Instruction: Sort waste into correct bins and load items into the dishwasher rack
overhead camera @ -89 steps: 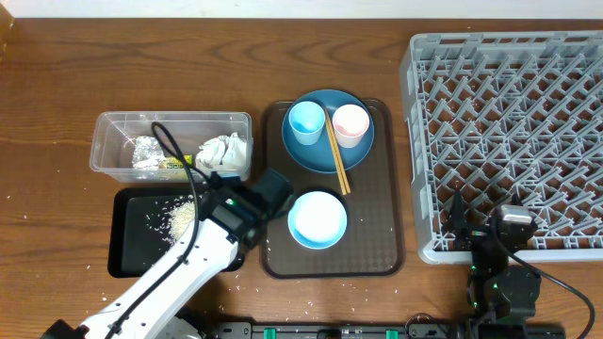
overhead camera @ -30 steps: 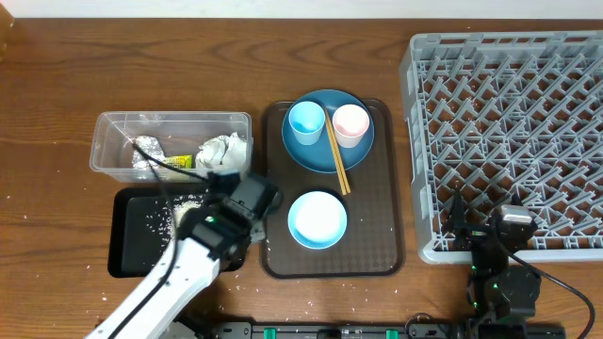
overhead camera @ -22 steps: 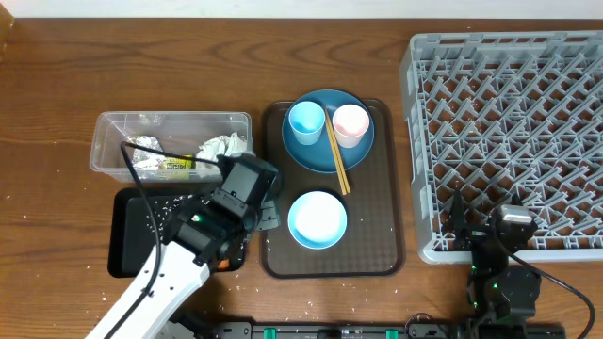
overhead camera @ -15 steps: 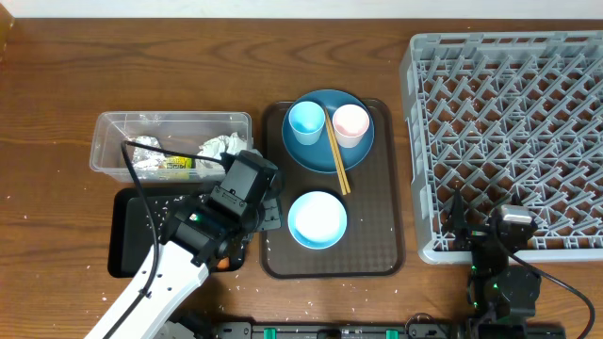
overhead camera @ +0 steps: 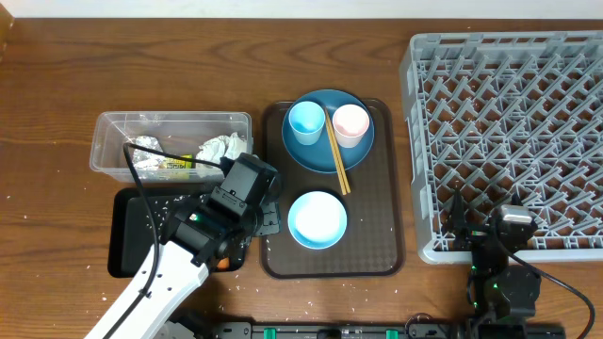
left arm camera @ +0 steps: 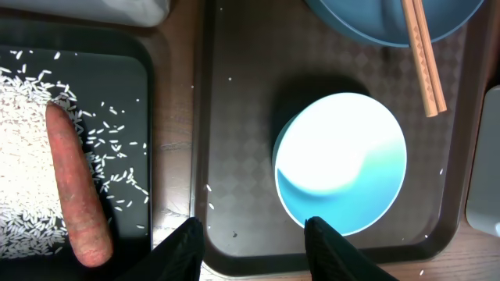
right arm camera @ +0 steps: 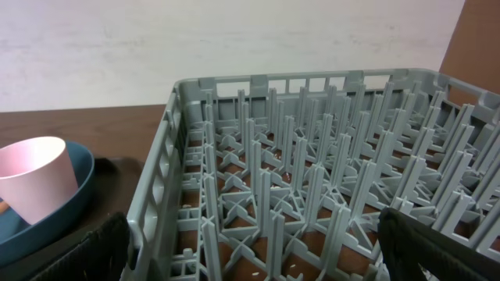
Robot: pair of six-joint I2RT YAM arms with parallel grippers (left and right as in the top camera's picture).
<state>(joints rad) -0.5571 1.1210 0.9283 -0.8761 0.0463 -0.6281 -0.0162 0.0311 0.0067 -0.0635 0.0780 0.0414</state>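
My left gripper (left arm camera: 254, 251) is open with nothing between its fingers, above the front left edge of the brown serving tray (left arm camera: 242, 117). In the overhead view that gripper (overhead camera: 268, 215) sits left of the pale blue-white bowl (overhead camera: 317, 218). The orange carrot (left arm camera: 74, 187) lies on loose rice (left arm camera: 23, 156) in the black tray (overhead camera: 127, 235). Foil (overhead camera: 146, 151), snack wrapper (overhead camera: 175, 165) and tissue (overhead camera: 222, 146) are in the clear tub (overhead camera: 170, 121). On the dark blue plate (overhead camera: 320, 155) stand the light blue cup (overhead camera: 305, 122) and pink cup (overhead camera: 350, 124), with chopsticks (overhead camera: 337, 155) between them. My right gripper (right arm camera: 258, 257) stands wide open, facing the grey rack (overhead camera: 509, 132).
Stray rice grains dot the brown serving tray (overhead camera: 377, 245) and the wooden table (overhead camera: 57, 217) near the black tray. The rack's upright prongs rise just ahead of the right gripper. The pink cup (right arm camera: 35, 176) shows at the left of the right wrist view.
The left gripper has shifted right from over the black tray to the brown tray's left edge, jaws wider. The carrot now shows lying in the black tray. The right arm is still.
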